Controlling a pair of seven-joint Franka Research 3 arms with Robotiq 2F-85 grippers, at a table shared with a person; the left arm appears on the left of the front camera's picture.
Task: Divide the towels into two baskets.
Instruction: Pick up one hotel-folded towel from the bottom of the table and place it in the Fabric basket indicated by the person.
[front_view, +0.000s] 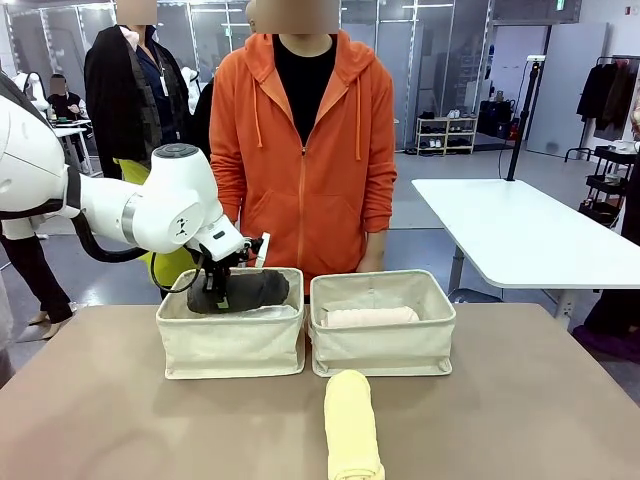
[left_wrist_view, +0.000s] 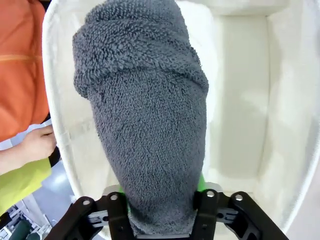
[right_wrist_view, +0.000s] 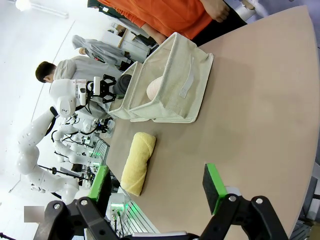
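My left gripper (front_view: 216, 288) hangs inside the left basket (front_view: 230, 347), its fingers shut around one end of the dark grey towel (front_view: 248, 290). In the left wrist view that towel (left_wrist_view: 145, 115) runs out from between the green pads (left_wrist_view: 201, 183) over the basket's cream floor (left_wrist_view: 240, 100). A strip of white cloth (front_view: 268, 312) shows under it. The pale pink towel (front_view: 370, 317) lies in the right basket (front_view: 385, 347). On the table in front of that basket lies the pale yellow towel (front_view: 352, 428). My right gripper (right_wrist_view: 156, 187) hovers open above the table, nothing in it.
A person in an orange hoodie (front_view: 305, 150) stands right behind both baskets, one hand (left_wrist_view: 36, 145) just outside the left basket's wall. Bare table (front_view: 520, 400) spreads to the right and left of the yellow towel (right_wrist_view: 137, 162). A white table (front_view: 520, 230) stands farther off.
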